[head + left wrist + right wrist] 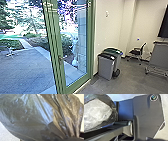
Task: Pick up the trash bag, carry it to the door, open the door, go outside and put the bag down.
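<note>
Head view puts the green-framed door at eleven o'clock, gray bins at one. Left wrist view has the trash bag close up; whether left gripper or right gripper is clenched, I cannot tell.

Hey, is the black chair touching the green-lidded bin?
Apart: the head view shows wall and floor between the green-lidded bin and the black chair.

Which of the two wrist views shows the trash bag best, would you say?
The left wrist view: there the bag shows large, with long folds drawn together. The right wrist view shows a smaller part of it, a pale, crinkled stretch edged by darker film, near the robot's plate.
</note>
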